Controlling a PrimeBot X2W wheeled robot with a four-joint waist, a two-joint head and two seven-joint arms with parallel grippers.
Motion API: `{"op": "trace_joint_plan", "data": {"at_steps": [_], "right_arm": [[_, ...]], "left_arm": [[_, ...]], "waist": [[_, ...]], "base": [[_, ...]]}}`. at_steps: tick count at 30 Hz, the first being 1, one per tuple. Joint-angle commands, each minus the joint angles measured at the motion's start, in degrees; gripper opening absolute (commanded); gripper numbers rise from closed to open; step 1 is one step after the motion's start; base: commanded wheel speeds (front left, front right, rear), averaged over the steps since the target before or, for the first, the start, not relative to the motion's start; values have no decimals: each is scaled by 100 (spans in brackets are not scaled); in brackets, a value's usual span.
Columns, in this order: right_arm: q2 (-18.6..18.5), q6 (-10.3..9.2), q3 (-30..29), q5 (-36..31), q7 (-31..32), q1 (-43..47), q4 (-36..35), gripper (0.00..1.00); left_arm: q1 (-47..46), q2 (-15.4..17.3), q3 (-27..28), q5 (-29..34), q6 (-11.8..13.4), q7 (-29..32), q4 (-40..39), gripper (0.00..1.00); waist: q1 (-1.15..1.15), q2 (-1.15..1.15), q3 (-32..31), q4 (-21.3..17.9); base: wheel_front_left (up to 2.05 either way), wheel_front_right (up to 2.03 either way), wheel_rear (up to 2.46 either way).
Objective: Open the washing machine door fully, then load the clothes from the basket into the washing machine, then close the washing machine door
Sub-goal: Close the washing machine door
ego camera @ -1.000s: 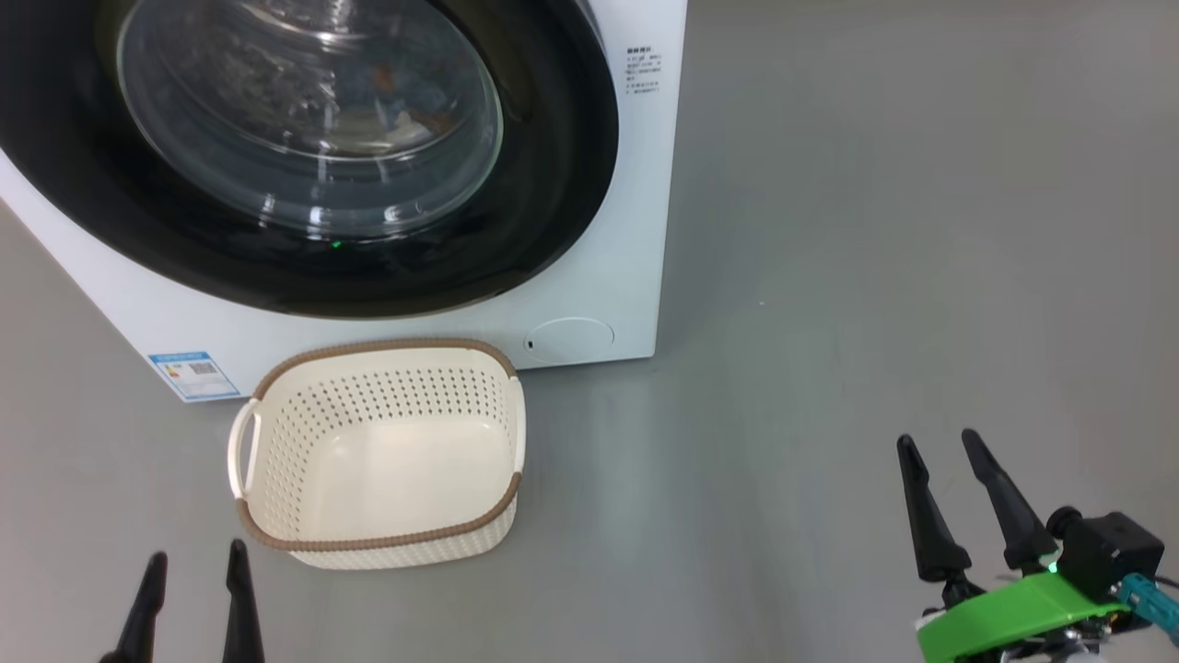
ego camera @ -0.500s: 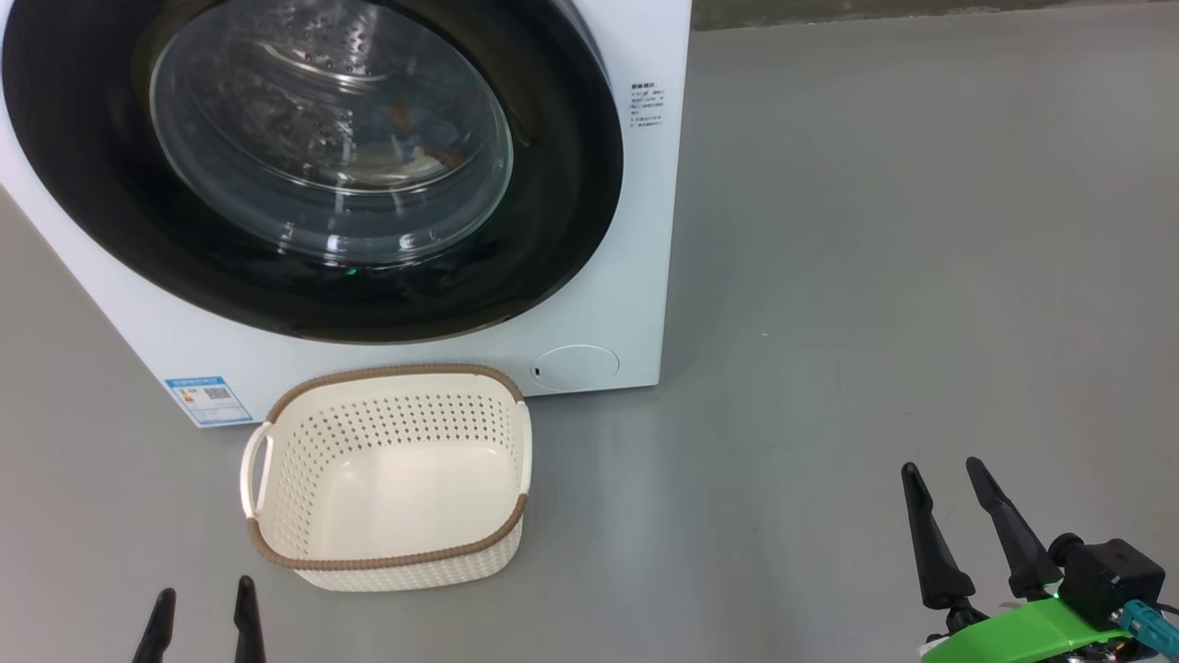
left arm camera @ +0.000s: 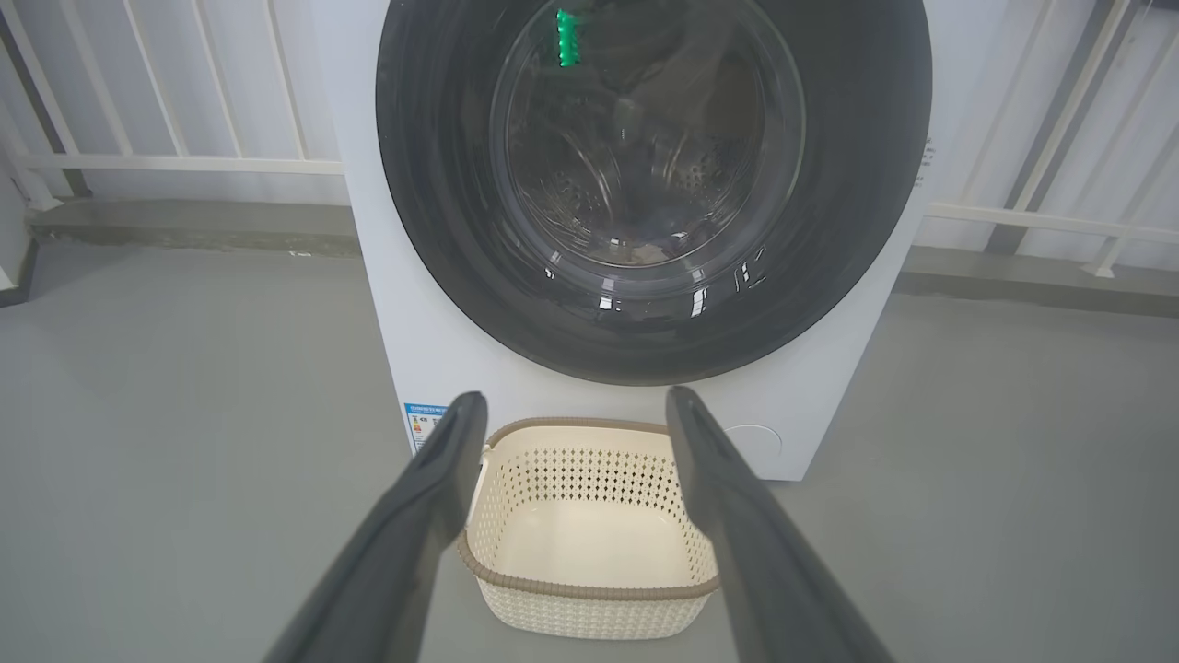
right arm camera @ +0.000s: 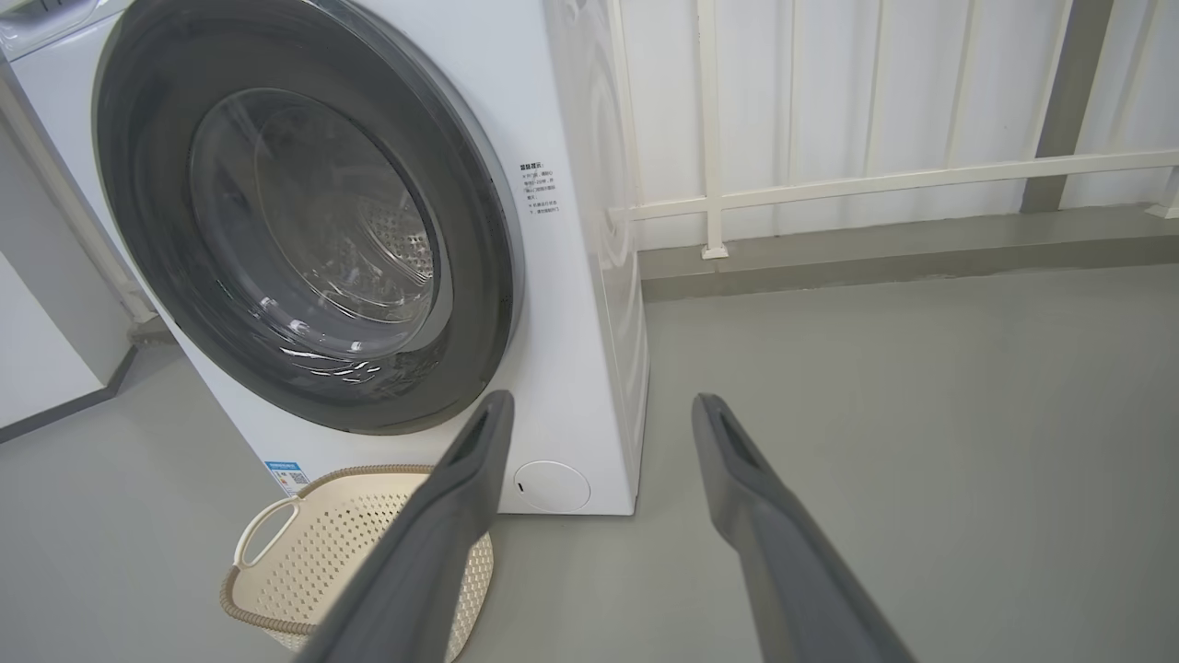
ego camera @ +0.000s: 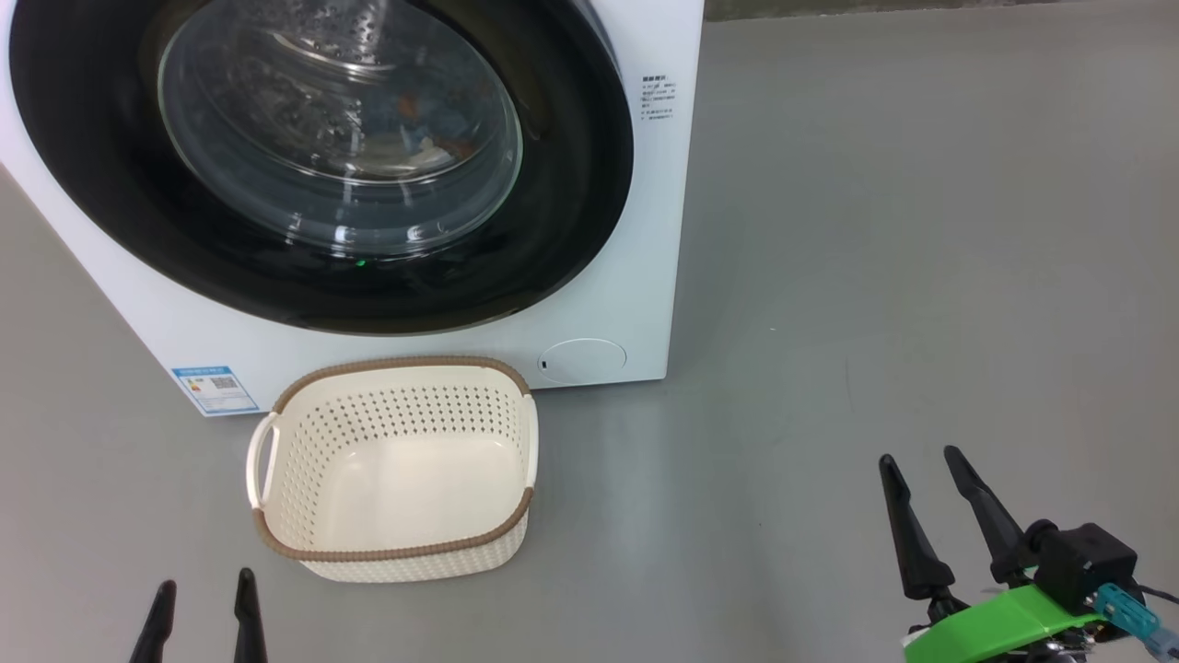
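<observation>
The washing machine [ego camera: 649,230] stands at the upper left with its round black door [ego camera: 571,184] flat against the front, closed. Through the porthole I see a bit of the clothes [ego camera: 419,129], pale with orange marks, inside the drum. The cream basket [ego camera: 396,552] sits on the floor just before the machine, and nothing lies in it. My left gripper [ego camera: 204,589] is open at the lower left, short of the basket. My right gripper [ego camera: 919,460] is open at the lower right, well away from both. In the left wrist view the left gripper [left arm camera: 576,398] frames the basket [left arm camera: 589,589] below the door [left arm camera: 442,184].
Grey floor [ego camera: 875,230] stretches wide to the right of the machine. A white railing [right arm camera: 829,180] on a low kerb runs behind it. A white panel [right arm camera: 37,350] stands on the machine's far side in the right wrist view.
The head camera has shifted, so the machine and basket sit a little lower and further right in its view. The right gripper has drifted slightly left. Both grippers stay open.
</observation>
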Motion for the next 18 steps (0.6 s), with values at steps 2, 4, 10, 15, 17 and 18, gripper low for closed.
{"op": "trace_joint_plan", "data": {"at_steps": [2, 4, 10, 15, 17, 18], "right_arm": [[-95, -34, 212, -88, -26, -277, -96, 100], [-97, -34, 227, -95, -26, -336, -79, 100], [-102, -34, 222, -96, -26, -440, -85, 100], [-93, -34, 201, -95, -26, -442, -85, 100], [-88, -34, 189, -91, -26, -437, -87, 100], [-86, -34, 183, -90, -26, -433, -88, 100]], "left_arm": [[-311, 74, 176, 65, -32, -36, -102, 100], [-340, 74, 168, 69, -48, -36, -96, 100], [-424, 74, 151, 59, -87, -36, -102, 100], [-493, 74, 174, -40, -112, -36, -126, 100], [-508, 74, 187, -85, -127, -36, -134, 100], [-510, 74, 193, -85, -132, -36, -131, 100]], "waist": [[0, 0, 20, -3], [0, 0, 40, -3], [0, 0, 132, 8], [0, 0, 188, 11], [0, 0, 201, 9], [0, 0, 205, 7]], "base": [[0, 0, 0], [0, 0, 0], [0, 0, 0], [0, 0, 0], [0, 0, 0], [0, 0, 0]]}}
